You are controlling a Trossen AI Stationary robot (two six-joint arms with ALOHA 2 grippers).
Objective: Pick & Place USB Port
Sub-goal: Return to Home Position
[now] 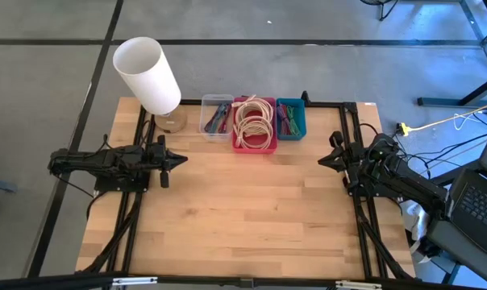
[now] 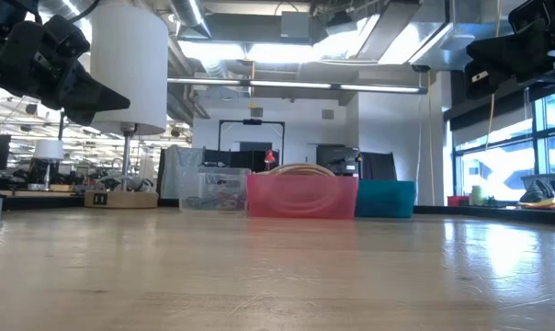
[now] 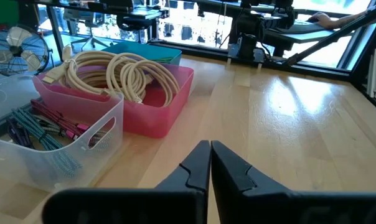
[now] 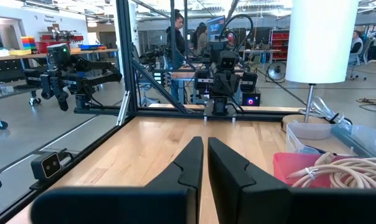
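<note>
Three bins line the far edge of the pale wooden desk (image 1: 251, 209), and all are loaded. The clear plastic bin (image 2: 209, 191) holds pink and dark cables (image 3: 45, 121), the red plastic bin (image 2: 301, 198) a cream coiled cable (image 1: 254, 121), and the teal plastic bin (image 2: 385, 199) green cables (image 1: 288, 119). We see no cable loose on the desk, so the sorting looks finished to us. The left end effector (image 1: 181, 159) hangs at the left side, fingers pressed narrow and holding nothing. The right end effector (image 1: 322, 161) mirrors it at the right side, equally narrow, equally bare. Only parking the arms seems left.
</note>
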